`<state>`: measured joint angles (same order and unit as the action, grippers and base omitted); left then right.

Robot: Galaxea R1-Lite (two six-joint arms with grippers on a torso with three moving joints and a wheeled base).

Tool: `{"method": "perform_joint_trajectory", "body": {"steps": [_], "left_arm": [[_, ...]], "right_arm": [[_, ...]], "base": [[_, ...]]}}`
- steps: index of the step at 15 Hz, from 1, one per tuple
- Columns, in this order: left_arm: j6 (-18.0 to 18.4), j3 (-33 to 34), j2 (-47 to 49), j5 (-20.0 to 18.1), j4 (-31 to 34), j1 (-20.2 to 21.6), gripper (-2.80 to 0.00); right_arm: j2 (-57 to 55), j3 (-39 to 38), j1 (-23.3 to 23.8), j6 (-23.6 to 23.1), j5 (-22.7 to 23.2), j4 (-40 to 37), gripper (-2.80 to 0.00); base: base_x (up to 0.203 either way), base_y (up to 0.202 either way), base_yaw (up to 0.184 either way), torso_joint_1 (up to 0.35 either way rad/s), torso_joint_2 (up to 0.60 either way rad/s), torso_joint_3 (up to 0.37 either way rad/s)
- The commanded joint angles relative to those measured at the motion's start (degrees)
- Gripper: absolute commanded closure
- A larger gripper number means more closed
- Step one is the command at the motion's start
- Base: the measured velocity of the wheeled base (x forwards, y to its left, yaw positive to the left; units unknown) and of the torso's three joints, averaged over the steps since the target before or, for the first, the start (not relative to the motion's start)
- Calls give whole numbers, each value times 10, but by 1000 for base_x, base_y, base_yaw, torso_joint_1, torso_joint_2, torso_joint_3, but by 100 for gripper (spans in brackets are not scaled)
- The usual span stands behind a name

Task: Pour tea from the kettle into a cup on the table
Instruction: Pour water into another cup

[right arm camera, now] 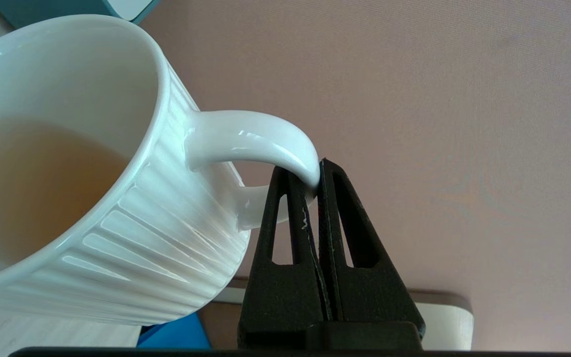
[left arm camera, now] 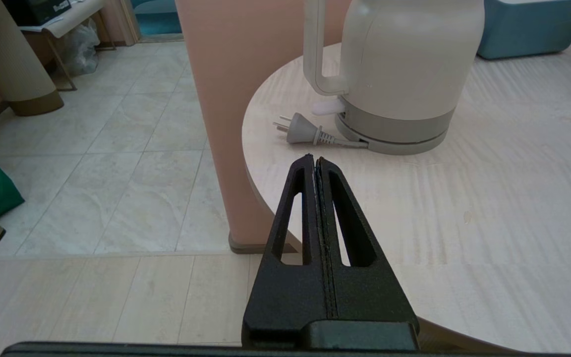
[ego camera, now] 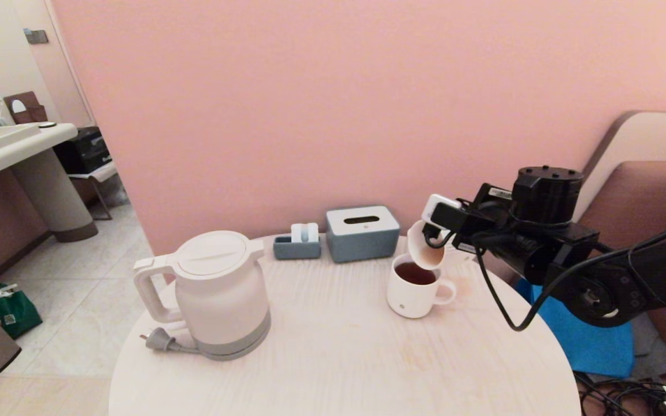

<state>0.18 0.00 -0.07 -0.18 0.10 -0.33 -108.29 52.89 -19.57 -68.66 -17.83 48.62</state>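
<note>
Head view: right gripper clamping handle of cup, tilting it over dark-tea mug, apparently emptying; left gripper closed, idling near kettle.

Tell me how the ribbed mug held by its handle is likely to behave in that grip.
The cup looks like glazed ceramic, so probably slippery and breakable if dropped. The right gripper pinches only the handle's outer curve, so it may swivel. It hangs tilted above the mug of dark tea, and its pale tea probably adds off-centre weight.
</note>
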Motion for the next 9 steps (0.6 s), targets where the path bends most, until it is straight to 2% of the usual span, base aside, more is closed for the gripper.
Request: {"method": "perform_joint_trajectory", "body": {"steps": [1,3,9], "left_arm": [[0,0,1,0,0,0,0],[0,0,1,0,0,1,0],[0,0,1,0,0,0,0]], "right_arm": [[0,-1,0,-4,-1,3,0],[3,-2,3,4,0,3,0],[12,-12,32,90,0,3,0]], "base": [[0,0,0,0,0,0],[0,0,0,0,0,0],[0,0,0,0,0,0]]}}
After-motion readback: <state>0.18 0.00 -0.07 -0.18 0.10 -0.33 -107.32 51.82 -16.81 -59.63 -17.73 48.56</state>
